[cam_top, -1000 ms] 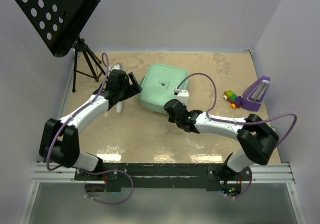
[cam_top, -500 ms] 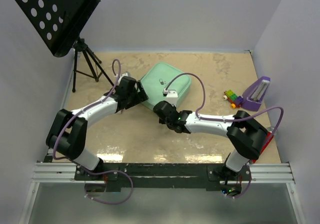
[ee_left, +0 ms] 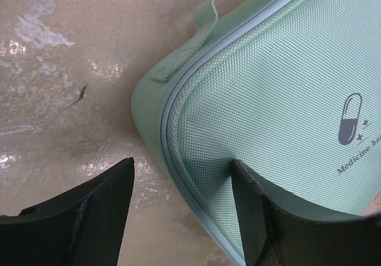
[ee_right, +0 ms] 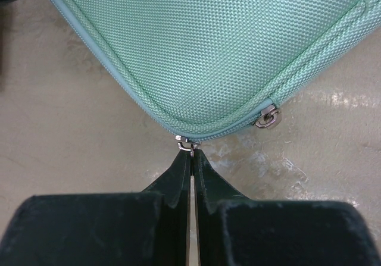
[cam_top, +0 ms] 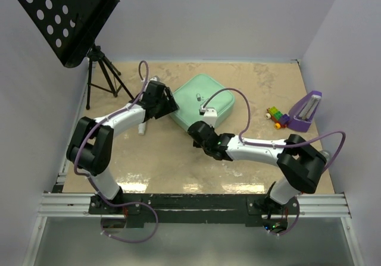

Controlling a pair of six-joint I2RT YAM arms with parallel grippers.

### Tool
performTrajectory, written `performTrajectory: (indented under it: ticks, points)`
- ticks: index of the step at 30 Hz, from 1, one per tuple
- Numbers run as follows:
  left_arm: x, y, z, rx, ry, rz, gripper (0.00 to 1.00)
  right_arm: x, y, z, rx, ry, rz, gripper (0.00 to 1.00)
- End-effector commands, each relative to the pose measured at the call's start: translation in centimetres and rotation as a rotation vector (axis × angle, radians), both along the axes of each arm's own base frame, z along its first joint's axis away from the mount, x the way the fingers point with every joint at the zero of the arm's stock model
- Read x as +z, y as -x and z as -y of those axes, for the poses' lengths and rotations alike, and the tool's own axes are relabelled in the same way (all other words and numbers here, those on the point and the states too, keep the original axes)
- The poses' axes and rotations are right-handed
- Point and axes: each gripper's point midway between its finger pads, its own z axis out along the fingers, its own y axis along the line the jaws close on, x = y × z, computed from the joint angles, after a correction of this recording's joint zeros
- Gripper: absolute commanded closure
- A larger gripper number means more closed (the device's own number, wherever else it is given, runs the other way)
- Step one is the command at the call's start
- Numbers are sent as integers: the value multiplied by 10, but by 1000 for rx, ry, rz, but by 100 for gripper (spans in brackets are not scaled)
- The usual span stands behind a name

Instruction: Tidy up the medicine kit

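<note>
Woven medicine kit [ee_left: 268, 87]; right pincer [ee_right: 190, 154] clenching metal zipper pull [ee_right: 186, 142]; left pincer [ee_left: 181, 166] released.

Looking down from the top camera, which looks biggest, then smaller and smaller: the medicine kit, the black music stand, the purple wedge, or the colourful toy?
1. black music stand, though it stands closer to the camera, so it is unsure
2. medicine kit
3. purple wedge
4. colourful toy

Under a capsule mark [ee_left: 352, 118] printed on the kit [ee_left: 268, 81], grey lettering [ee_left: 359, 155] "Medicine ba" can be read, the rest being cut off at the edge.
</note>
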Motion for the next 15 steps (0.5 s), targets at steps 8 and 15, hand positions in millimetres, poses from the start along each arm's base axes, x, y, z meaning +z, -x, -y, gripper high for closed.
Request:
performTrajectory:
  ticks: [8, 15]
  points:
    - [-62, 1, -55, 88, -202, -117, 38, -25, 24, 61, -88, 57, -115, 100]
    - [-67, -1, -56, 84, -203, -121, 40, -6, 4, 86, -171, -69, -76, 100]
